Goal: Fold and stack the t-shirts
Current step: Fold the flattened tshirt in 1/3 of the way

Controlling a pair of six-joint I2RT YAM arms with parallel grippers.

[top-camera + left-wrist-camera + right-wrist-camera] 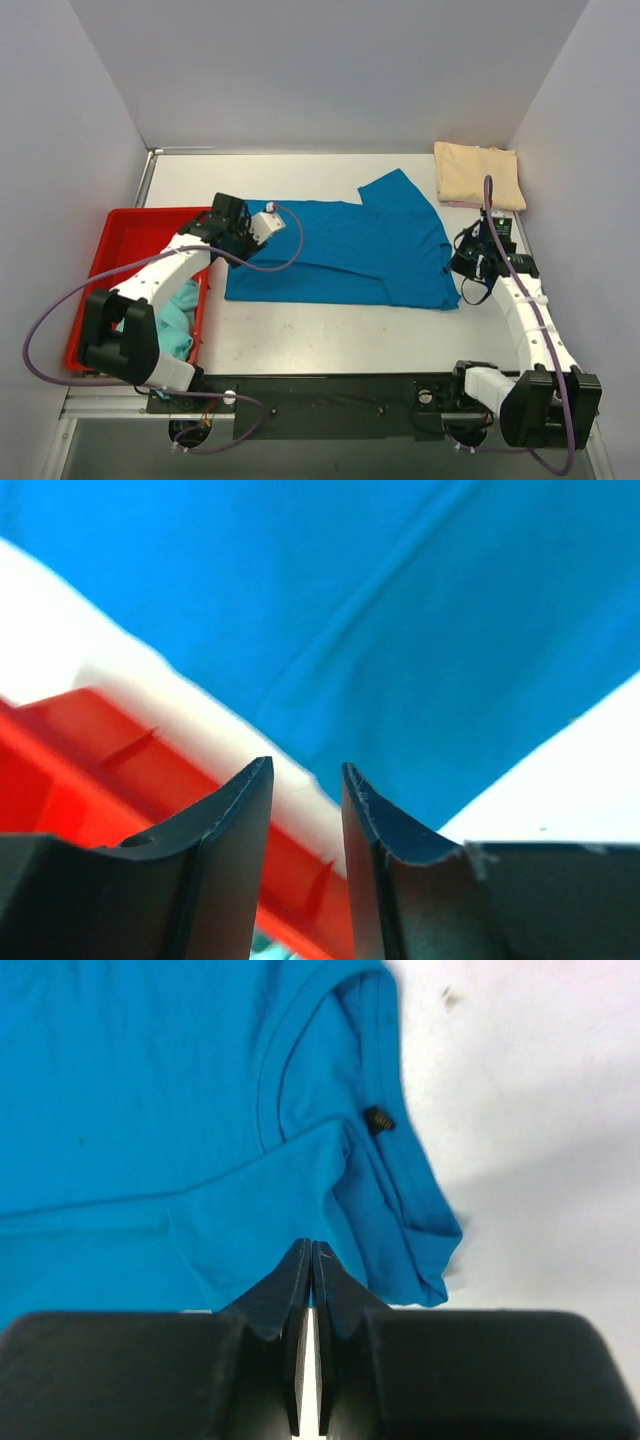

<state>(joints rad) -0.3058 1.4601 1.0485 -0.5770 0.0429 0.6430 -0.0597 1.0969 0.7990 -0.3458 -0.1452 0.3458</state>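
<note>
A: Centrally, what lies on the worktop (pixel 330 335)?
B: The blue t-shirt (pixel 345 250), near side folded over, collar toward the right arm, one sleeve pointing to the far wall.
A: And the other t-shirts?
B: The cream t-shirt (pixel 478 175) lies folded at the far right corner. The teal t-shirt (pixel 180 320) lies crumpled in the red tray (pixel 120 230) at left.
A: State of the fingers?
B: Left fingers (pixel 235 820): parted, nothing between them, above the blue t-shirt's left edge beside the tray. Right fingers (pixel 285 1290): pressed together at the collar end; no cloth is pinched.
</note>
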